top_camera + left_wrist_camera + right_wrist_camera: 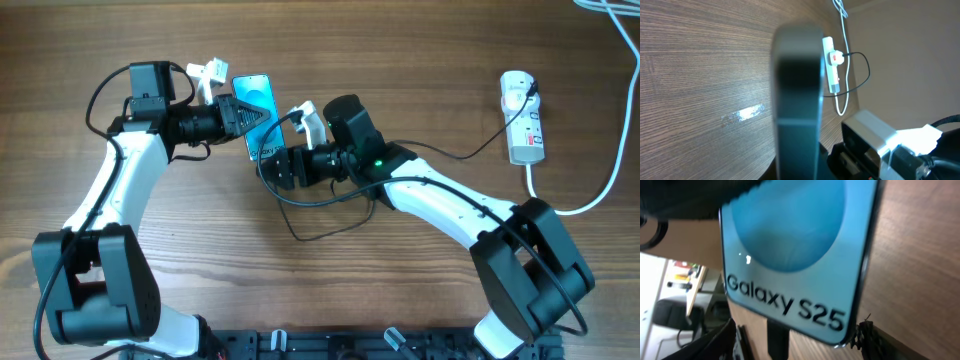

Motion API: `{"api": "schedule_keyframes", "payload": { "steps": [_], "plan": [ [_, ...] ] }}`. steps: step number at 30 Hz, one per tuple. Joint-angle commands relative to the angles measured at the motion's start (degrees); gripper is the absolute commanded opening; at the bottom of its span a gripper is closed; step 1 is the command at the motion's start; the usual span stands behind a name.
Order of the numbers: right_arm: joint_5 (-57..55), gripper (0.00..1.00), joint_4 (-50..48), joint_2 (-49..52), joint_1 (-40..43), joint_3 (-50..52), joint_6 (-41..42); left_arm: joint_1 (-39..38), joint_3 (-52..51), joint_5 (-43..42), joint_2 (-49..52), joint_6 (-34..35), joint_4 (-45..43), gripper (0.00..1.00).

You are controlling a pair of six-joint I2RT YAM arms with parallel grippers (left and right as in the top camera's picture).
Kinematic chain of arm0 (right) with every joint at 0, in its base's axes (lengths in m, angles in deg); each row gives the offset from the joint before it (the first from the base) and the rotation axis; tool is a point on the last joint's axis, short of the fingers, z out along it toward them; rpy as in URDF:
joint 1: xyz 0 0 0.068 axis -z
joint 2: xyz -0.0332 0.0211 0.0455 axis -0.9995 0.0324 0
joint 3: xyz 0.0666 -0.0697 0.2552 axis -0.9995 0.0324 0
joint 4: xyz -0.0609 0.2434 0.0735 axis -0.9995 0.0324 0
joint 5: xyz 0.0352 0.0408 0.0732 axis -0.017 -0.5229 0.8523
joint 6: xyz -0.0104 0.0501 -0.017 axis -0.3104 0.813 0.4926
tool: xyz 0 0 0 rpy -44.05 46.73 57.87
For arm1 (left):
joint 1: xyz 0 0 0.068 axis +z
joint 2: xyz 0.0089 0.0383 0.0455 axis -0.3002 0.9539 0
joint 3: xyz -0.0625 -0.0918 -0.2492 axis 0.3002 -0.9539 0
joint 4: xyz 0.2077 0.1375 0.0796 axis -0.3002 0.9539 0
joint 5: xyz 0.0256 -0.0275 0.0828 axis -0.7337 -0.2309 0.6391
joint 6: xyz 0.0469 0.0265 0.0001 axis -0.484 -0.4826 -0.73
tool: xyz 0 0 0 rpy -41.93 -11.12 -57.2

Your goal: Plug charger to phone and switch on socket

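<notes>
The phone [795, 255] fills the right wrist view, its blue-green screen reading "Galaxy S25" near the lower end. It is held tilted off the table [400, 60], with the left gripper [240, 115] clamped on its upper half. The right gripper [272, 165] sits at the phone's lower end. Its fingers [867, 335] are spread apart on either side of a dark stub too blurred to name. The thin black charger [470, 155] runs from the socket [523, 118], at the table's far right, toward the right arm.
</notes>
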Motion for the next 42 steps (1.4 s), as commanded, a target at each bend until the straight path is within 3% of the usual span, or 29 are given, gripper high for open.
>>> {"api": "schedule_keyframes", "payload": {
  "steps": [1, 15, 18, 26, 37, 42],
  "plan": [
    [5.2, 0.79, 1.2, -0.3, 0.0, -1.4, -1.2, 0.0, -0.4, -2.6, -1.1, -0.1, -0.1, 0.04],
    [1.6, 0.46, 2.3, -0.3, -2.8, -1.4, -1.4, 0.0, -0.4, -2.6, -1.1, -0.1, -0.1, 0.04],
    [1.4, 0.35, 2.3, -0.3, -2.8, -1.4, -1.4, 0.0, -0.4, -2.6, -1.1, -0.1, -0.1, 0.04],
    [0.5, 0.33, 2.1, -0.3, -2.8, -1.4, -1.7, 0.0, -0.4, -2.6, -1.1, -0.1, -0.1, 0.04],
    [-0.5, 0.05, 2.1, -0.3, -2.8, -1.4, -1.6, 0.0, -0.4, -2.6, -1.1, -0.1, -0.1, 0.04],
    [-1.4, 0.04, 2.1, -0.3, -2.8, -1.4, -0.7, 0.0, -0.4, -2.6, -1.1, -0.1, -0.1, 0.04]
  ]
}}
